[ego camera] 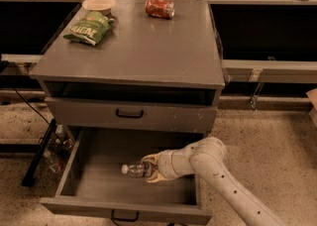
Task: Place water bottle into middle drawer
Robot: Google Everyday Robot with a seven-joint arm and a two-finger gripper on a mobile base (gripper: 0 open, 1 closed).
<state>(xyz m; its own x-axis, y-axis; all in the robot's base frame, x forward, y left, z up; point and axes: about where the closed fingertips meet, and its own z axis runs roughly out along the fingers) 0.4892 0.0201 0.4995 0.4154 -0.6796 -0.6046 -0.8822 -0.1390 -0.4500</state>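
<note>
The water bottle, small and clear with a white cap, lies sideways with its cap pointing left, low inside the open middle drawer. My gripper reaches in from the right on a white arm and is shut on the bottle's body. The bottle sits close to the drawer floor; I cannot tell if it touches. The drawer is a plain grey tray pulled out at the cabinet's bottom, with a black handle on its front.
The grey cabinet top holds a green chip bag, a pale bowl and a red crushed can. A shut drawer front sits above the open one. Cables and a black leg stand left of the cabinet.
</note>
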